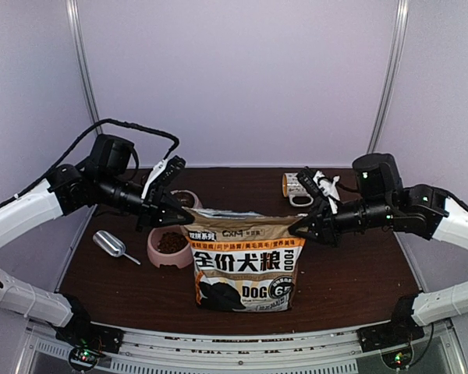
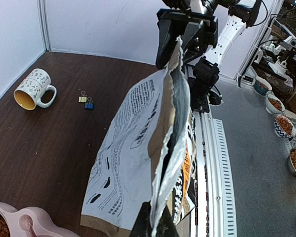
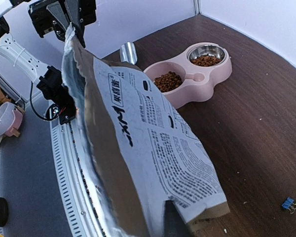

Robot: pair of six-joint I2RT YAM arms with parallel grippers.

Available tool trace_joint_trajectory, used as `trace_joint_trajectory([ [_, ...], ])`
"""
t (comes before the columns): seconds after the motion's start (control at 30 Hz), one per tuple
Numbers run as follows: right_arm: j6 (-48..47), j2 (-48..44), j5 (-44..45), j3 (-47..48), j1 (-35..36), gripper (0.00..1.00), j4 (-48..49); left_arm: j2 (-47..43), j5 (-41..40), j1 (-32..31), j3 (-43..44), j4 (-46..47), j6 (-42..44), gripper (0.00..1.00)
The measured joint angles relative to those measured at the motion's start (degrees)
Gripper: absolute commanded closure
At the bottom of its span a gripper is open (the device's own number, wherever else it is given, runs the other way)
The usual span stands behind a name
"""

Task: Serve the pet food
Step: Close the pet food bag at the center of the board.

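Kibble (image 1: 171, 242) in both cups of the bowl (image 1: 153, 255); bag (image 1: 246, 269) upright beside it.
My left gripper (image 1: 186, 216) clamps a top corner; my right gripper is opening at the other.

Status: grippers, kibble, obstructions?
Left gripper shut on one bag top corner, right gripper opening at the other. Kibble in both pink bowl cups. Scoop beside bowl, nothing obstructing.

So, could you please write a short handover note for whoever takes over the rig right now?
Left gripper: shut on the dog-food bag at its top left corner.
Right gripper: opening at its top right corner.
The bag stands upright at front centre, top edge stretched between them.
Done: kibble lies in both cups of the pink bowl; scoop lies left of it.
Left: probably close and release the bag.
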Motion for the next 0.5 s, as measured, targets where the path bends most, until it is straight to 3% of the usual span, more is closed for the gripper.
trace_joint_trajectory([
  [0.07,-0.09,0.2,-0.24,1.68,-1.46,0.48,-2.12,0.15,0.61,0.96,-0.44,0.04,-0.24,1.0],
  [0.13,-0.85,1.77,-0.13,5.77,-1.7,0.35,-5.42,0.52,1.46,1.42,-0.44,0.22,-0.57,1.0],
  [0.33,-4.15,9.33,2.62,19.43,4.35,0.24,-10.95,0.85,2.84,1.44,-0.44,0.46,-1.42,1.0],
  [0.5,-7.74,17.68,5.97,29.03,9.44,0.23,-14.6,0.85,2.97,1.44,-0.44,0.81,-2.71,1.0],
])
